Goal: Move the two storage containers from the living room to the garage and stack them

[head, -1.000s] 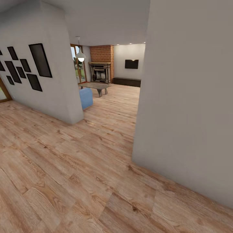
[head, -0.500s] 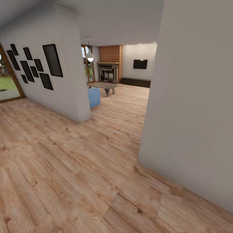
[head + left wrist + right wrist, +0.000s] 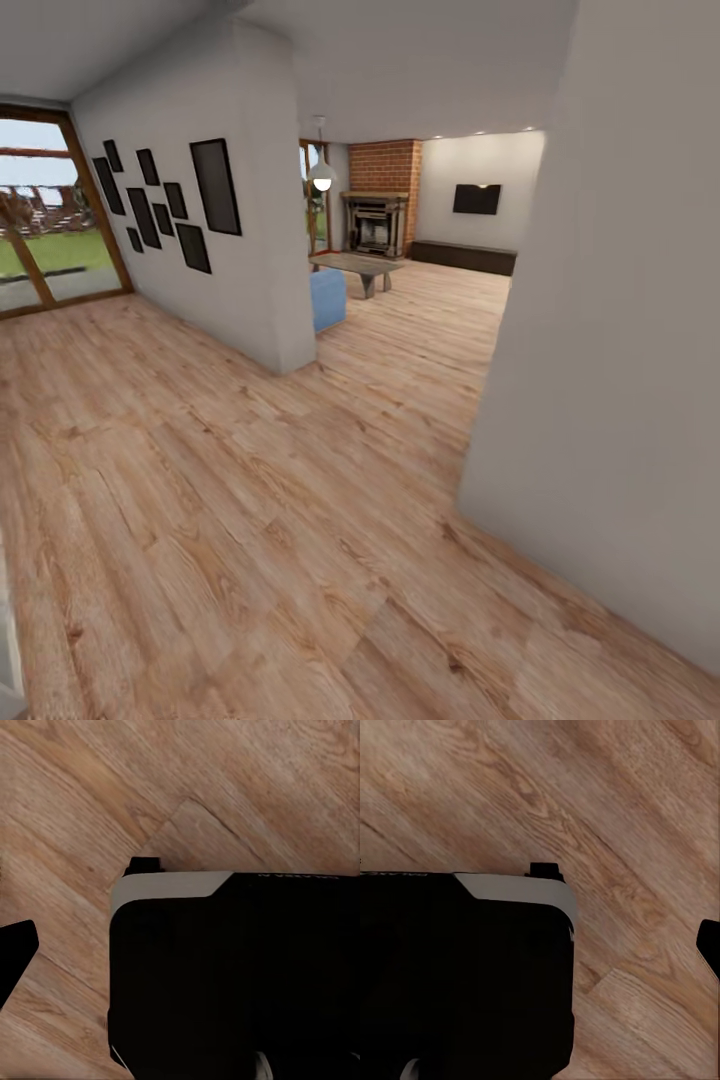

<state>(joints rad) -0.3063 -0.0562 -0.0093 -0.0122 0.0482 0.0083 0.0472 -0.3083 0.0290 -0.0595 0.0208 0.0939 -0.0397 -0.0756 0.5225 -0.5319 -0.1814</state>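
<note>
Light wood plank flooring (image 3: 250, 520) stretches ahead of me toward the living room (image 3: 420, 250), where a red brick fireplace (image 3: 380, 205), a black wall TV (image 3: 476, 198) and a blue sofa (image 3: 327, 298) stand past grey walls. My wrist cameras face planks and my dark base (image 3: 232, 975); how my fingers stand, I cannot tell.

Open wood plank floor (image 3: 250, 520) runs ahead between two walls. A grey wall (image 3: 620, 400) blocks the right; a picture-hung wall (image 3: 250, 260) narrows the left. A blue sofa (image 3: 327, 298) and low table (image 3: 360, 266) stand beyond.
</note>
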